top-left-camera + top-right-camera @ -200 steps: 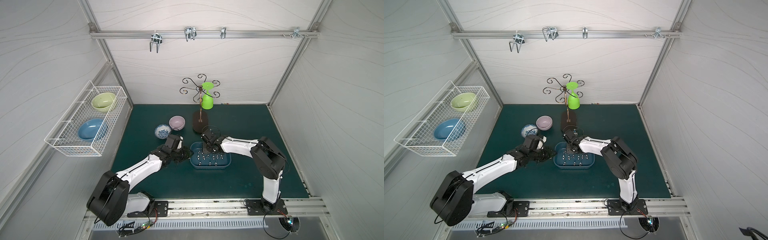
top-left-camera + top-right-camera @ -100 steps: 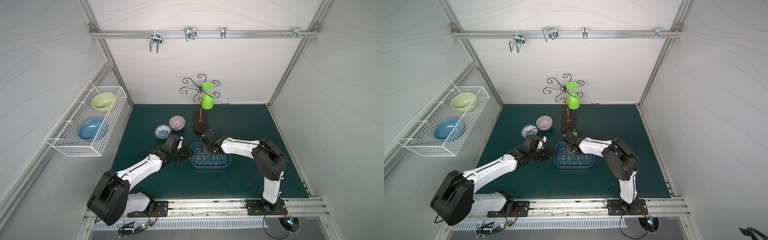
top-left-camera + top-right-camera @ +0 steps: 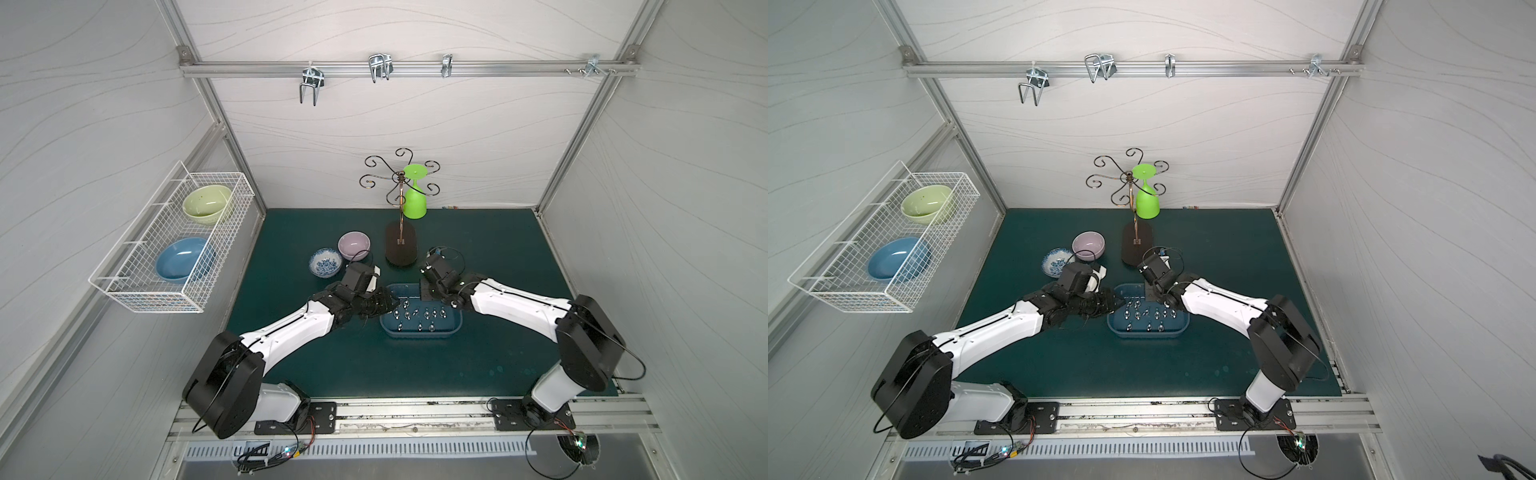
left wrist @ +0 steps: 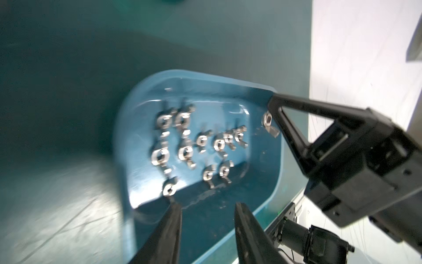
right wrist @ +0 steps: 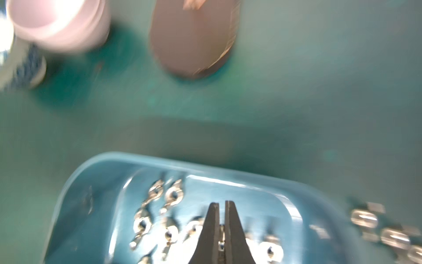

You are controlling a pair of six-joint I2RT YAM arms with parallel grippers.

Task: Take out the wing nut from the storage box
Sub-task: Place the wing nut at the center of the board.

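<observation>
Blue plastic storage box (image 3: 419,334) is sitting mid-tabletop (image 3: 498,249) in both top views, with loose wing nuts (image 3: 415,318) lying inside. My left end effector (image 3: 385,305) is reaching over its left end, and my right end effector (image 3: 426,293) over its far rim.

Left wrist view: my left fingers are standing partly apart, gripping nothing. One wing nut (image 4: 268,120) is showing at my right fingertip, by the box rim.

Right wrist view: my right fingers are pinching narrow on that silver piece.
</observation>
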